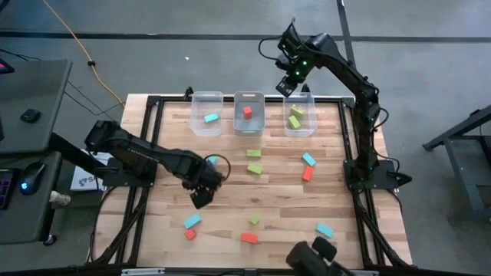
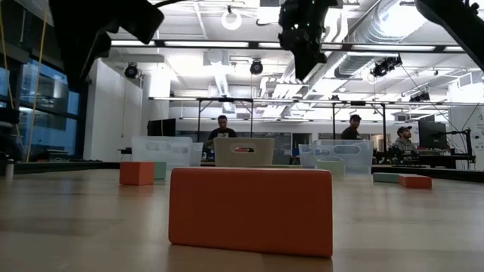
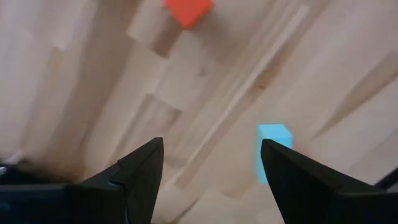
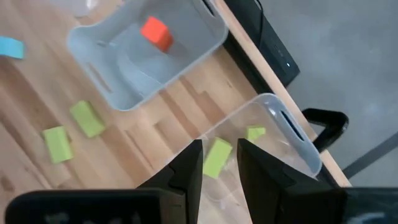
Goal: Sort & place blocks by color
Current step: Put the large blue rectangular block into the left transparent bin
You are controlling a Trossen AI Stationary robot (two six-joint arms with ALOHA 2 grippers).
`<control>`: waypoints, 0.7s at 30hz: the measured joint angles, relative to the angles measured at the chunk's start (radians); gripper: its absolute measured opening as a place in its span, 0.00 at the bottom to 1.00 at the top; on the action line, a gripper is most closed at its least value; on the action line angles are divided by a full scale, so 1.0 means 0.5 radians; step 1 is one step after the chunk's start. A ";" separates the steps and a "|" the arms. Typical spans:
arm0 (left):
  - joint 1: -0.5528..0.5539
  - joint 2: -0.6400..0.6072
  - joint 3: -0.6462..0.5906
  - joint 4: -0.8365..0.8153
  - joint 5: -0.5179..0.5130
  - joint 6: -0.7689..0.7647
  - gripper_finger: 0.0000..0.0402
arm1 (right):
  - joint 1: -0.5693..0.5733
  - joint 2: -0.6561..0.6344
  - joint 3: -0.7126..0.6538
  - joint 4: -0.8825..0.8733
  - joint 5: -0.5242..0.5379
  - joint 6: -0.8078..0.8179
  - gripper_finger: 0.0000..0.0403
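Three bins stand along the far edge: the left bin (image 1: 207,124) holds a light blue block, the middle bin (image 1: 248,123) a red one (image 4: 155,32), the right bin (image 1: 299,129) two green ones (image 4: 216,157). My right gripper (image 1: 291,83) (image 4: 221,163) hangs high over the right bin, its fingers slightly apart with nothing between them. My left gripper (image 1: 201,196) (image 3: 211,155) points down over the table's near left, open. A light blue block (image 1: 192,221) (image 3: 272,146) lies just beside one of its fingers, untouched, and a red cube (image 1: 190,234) (image 3: 188,9) lies beyond it.
Loose blocks lie flat on the wood: green ones (image 1: 253,154) (image 1: 255,169) (image 1: 254,221), blue ones (image 1: 308,159) (image 1: 324,230), red ones (image 1: 308,173) (image 1: 248,238). The red bar (image 2: 251,210) fills the low view's front. People sit in the room behind the table.
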 joint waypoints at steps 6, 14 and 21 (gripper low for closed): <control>-0.184 0.000 -0.143 0.292 0.035 -0.199 0.62 | 0.125 -0.049 0.000 0.000 0.002 0.050 0.23; -0.389 0.000 -0.366 0.687 0.034 -0.507 0.62 | 0.249 -0.052 0.000 0.000 0.002 0.051 0.23; -0.541 0.001 -0.527 0.852 0.016 -0.730 0.62 | 0.308 -0.052 0.000 0.000 0.002 0.160 0.23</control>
